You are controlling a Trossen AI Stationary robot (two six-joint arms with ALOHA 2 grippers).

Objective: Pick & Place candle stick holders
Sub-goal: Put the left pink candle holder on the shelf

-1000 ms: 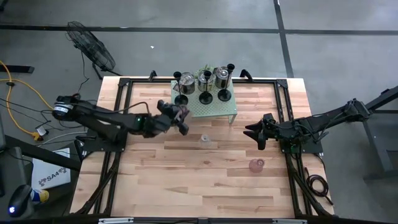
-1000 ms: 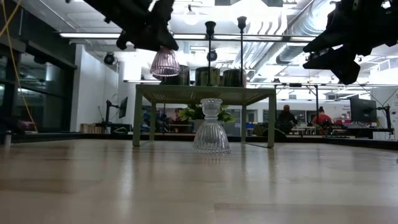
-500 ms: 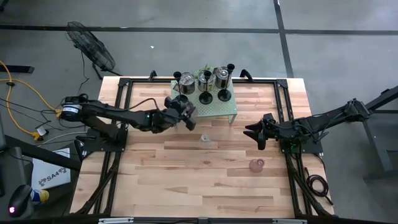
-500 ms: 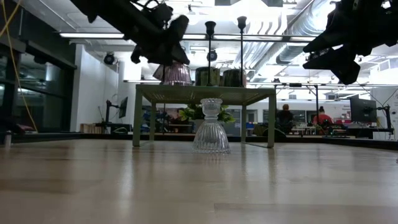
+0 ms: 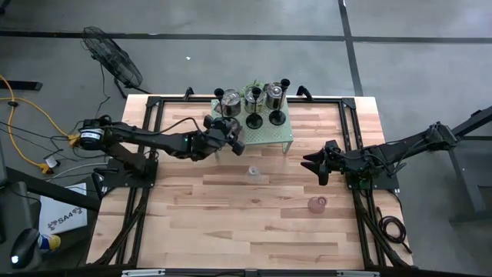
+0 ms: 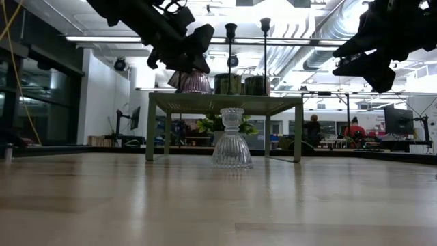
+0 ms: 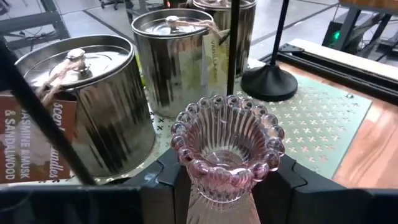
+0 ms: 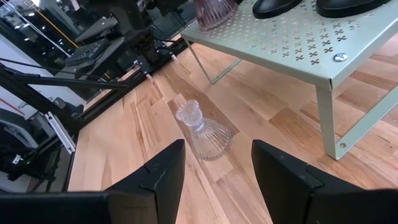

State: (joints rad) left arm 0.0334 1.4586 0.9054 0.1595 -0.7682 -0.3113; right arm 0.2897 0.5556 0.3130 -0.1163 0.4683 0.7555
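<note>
- Pink glass holder [image 5: 317, 204] — stands alone on the wooden table [image 5: 231, 231], toward the near right corner, well apart from everything else.
- Clear glass holder [image 6: 231, 139] — stands upright on the table near its middle, just in front of the pale green rack [image 5: 280, 134] and apart from its legs.
- Right gripper [image 8: 214, 168] — hovers above the table by the right edge, its fingers apart and holding nothing; the clear holder lies ahead of it in its wrist view.
- Left gripper [image 5: 231, 138] — reaches from the left edge to the rack's near left corner. Its fingers are closed on a second pink ribbed holder [image 7: 227, 146], gripped just below the cup, with the beaded rim up. In the low view this holder [image 6: 195, 82] sits at about the level of the rack's top; whether it touches the surface cannot be told.
- Rack top — three silver tins [image 7: 102, 102] with string-tied tags stand toward the far edge, just behind the held holder.
- Black slim-stemmed holders [image 5: 276, 118] — their round bases rest on the perforated top among and beside the tins.
- Leafy plant [image 6: 208, 124] — visible beyond the rack.
</note>
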